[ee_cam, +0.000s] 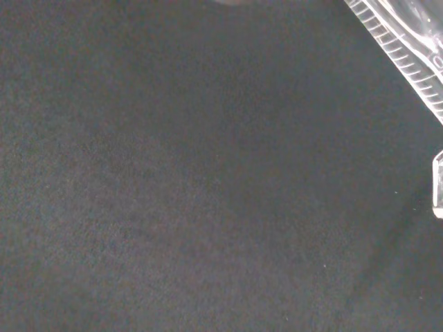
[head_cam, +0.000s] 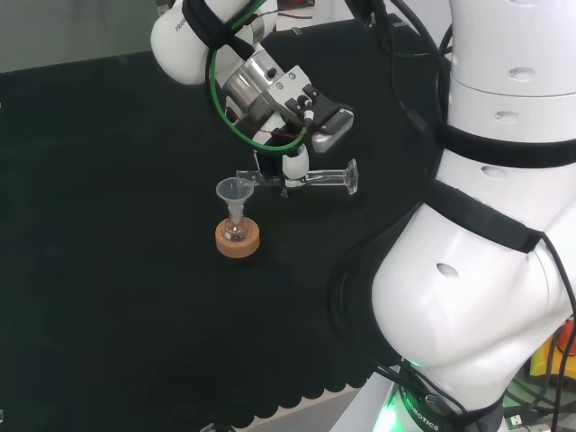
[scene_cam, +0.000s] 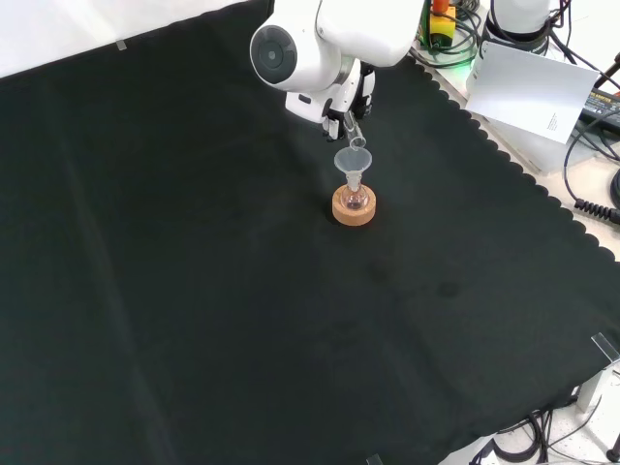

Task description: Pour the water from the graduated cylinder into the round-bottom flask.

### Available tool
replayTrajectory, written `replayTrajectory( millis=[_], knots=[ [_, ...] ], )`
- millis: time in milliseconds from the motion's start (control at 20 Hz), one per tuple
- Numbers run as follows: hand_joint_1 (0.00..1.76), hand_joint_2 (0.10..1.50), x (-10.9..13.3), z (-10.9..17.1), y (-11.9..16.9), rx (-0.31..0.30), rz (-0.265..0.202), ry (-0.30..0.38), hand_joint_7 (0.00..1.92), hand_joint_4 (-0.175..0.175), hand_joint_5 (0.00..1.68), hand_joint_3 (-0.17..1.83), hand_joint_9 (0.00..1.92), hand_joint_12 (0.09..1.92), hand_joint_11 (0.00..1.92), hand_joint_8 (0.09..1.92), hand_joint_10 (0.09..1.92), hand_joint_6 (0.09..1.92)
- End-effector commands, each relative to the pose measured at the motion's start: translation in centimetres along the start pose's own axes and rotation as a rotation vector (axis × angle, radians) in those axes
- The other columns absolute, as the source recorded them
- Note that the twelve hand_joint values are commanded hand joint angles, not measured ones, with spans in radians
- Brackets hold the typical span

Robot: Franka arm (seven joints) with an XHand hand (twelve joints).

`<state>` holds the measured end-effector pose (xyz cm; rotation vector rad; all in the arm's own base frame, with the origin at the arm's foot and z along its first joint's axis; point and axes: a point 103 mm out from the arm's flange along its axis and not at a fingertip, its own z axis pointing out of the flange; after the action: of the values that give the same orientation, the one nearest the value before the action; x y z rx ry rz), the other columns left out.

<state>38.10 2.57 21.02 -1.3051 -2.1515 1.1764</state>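
A small round-bottom flask [head_cam: 237, 230] stands on a cork ring [head_cam: 238, 239] with a clear funnel [head_cam: 235, 191] in its neck. The hand [head_cam: 295, 164] is curled round a clear graduated cylinder [head_cam: 317, 178] that lies almost level, foot to the right in the head view, mouth just above the funnel's rim. In the front view the cylinder's mouth [scene_cam: 356, 140] tips down over the funnel [scene_cam: 354, 161], the flask [scene_cam: 355, 198] on its cork ring [scene_cam: 353, 208] below, with the hand [scene_cam: 341, 101] mostly behind the arm's white link. The wrist view shows the cylinder's graduated wall [ee_cam: 405, 50] against the cloth.
Black cloth [scene_cam: 194, 291] covers the bench, its scalloped edge [scene_cam: 523, 174] at the right in the front view. Beyond that edge lie a white sheet [scene_cam: 528, 87] and cables [scene_cam: 596, 145]. The arm's white links [head_cam: 486, 225] stand at the right of the head view.
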Motion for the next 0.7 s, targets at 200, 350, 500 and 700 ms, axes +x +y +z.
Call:
replayTrajectory(
  millis=[200,350,500,700],
  knots=[
    [1.26,1.12,-0.24,-0.21,-0.31,0.018,0.014,-0.004,1.00,-0.175,0.96,0.00,1.43,0.79,1.21,1.01,0.10,1.03],
    [1.26,1.12,-0.13,-0.31,-0.36,0.025,0.020,-0.016,1.00,-0.175,0.96,0.00,1.43,0.79,1.21,1.01,0.10,1.03],
    [1.26,1.12,-0.02,-0.36,-0.40,0.032,0.026,-0.025,0.99,-0.175,0.96,0.00,1.43,0.79,1.21,1.01,0.10,1.03],
    [1.26,1.12,-0.03,-0.46,-0.43,0.045,0.036,-0.037,0.99,-0.175,0.96,0.00,1.43,0.79,1.21,1.01,0.09,1.03]
  ],
)
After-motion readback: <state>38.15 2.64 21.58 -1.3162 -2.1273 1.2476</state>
